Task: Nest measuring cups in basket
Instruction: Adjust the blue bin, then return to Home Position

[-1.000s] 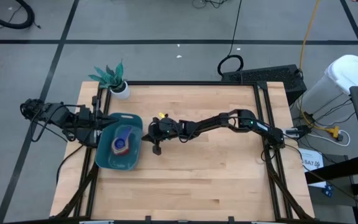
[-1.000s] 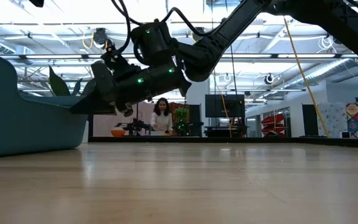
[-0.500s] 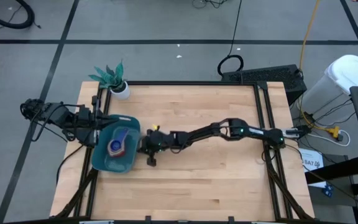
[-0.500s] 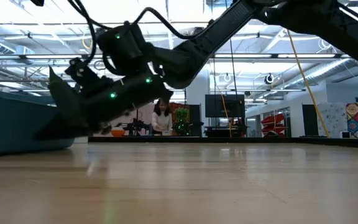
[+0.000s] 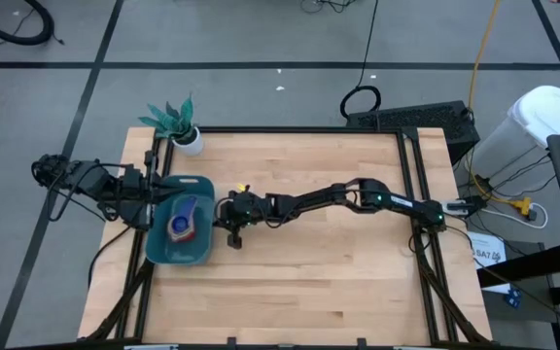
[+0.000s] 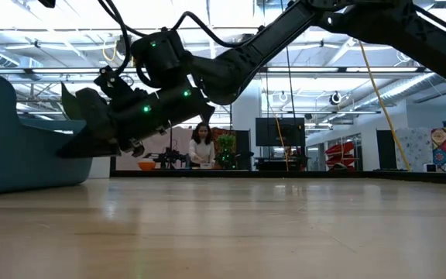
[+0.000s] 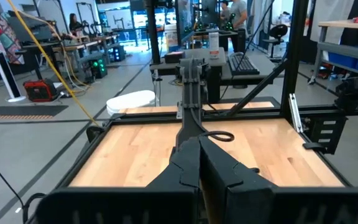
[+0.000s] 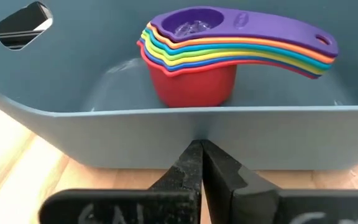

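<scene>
The dark teal basket (image 5: 163, 251) stands flat near the table's left edge. Inside it the measuring cups (image 8: 194, 59) sit nested in one stack, red at the bottom and purple on top, handles fanned to one side; the same cups (image 5: 181, 223) show in the high view. My right gripper (image 5: 225, 216) reaches across the table to the basket's right side, fingers shut. My left gripper (image 7: 197, 146), shut, waits at the table's left edge just beyond the basket's far left corner. My right gripper touches the outer face of the basket's right wall (image 8: 197, 127), just under the rim, with the tips of its shut fingers (image 8: 191, 163). It comes slanting downward from the table's right side. The basket rests flat on the table.
A small white pot with a teal plant (image 5: 187, 137) stands at the far left corner. The wooden table (image 5: 338, 282) stretches bare to the right and near sides. A black frame rail (image 5: 411, 185) edges the table. A person (image 6: 201, 146) sits far behind in the room.
My right gripper has moved toward the table's left edge with its fingers shut, meeting the basket's right wall. The basket has slid a little to the left and turned from a slant to lie more squarely along the left edge. The cups stayed nested inside.
</scene>
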